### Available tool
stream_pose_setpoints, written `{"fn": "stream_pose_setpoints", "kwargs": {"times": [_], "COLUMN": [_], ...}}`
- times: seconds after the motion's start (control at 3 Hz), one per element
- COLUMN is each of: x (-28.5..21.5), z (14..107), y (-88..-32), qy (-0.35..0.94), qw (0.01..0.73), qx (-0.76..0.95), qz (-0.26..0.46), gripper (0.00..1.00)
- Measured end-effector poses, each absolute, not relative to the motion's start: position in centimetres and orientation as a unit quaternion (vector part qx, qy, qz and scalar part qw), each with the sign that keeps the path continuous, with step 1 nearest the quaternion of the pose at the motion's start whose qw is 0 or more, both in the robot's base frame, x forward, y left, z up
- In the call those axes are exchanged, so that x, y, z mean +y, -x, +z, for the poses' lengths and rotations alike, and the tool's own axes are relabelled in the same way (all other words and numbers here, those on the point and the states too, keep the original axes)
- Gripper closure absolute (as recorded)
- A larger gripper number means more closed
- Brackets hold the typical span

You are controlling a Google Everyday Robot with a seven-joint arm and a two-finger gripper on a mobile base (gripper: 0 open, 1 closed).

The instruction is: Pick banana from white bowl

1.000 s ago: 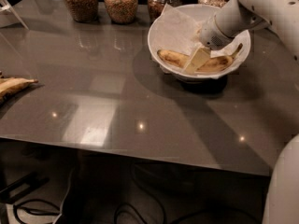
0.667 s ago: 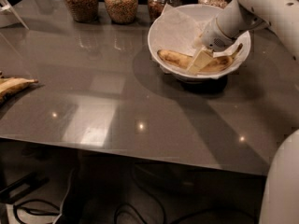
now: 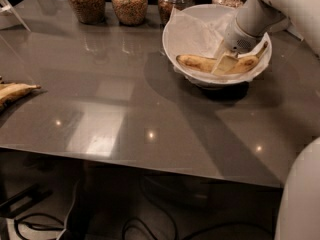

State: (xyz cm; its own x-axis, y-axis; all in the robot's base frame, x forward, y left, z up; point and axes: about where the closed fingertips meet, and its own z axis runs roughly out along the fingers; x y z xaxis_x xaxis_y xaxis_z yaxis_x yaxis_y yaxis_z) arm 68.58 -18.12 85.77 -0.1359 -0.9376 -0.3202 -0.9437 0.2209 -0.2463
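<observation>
Hand (image 3: pixel 225 64) at the middle of the banana (image 3: pixel 197 62) in the white bowl (image 3: pixel 167 34) — grip cannot be told; a centred, gentle clamp is advised before lifting.

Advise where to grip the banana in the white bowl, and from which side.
Grip the banana at its middle, from above, across its width: it lies flat along the white bowl, whose rim blocks side approaches. The hand sits at that midsection.
</observation>
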Motion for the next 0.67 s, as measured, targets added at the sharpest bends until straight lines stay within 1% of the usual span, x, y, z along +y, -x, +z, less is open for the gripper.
{"fn": "stream_pose_setpoints", "kwargs": {"times": [0.33, 0.67], "x": [-19.2, -20.0], "z": [87.7, 90.1], "y": [-67.1, -65.5], "qy": [0.633, 0.635], "qw": [0.185, 0.186], "qx": [0.751, 0.749], "qz": [-0.015, -0.024], "gripper": [0.99, 1.00]}}
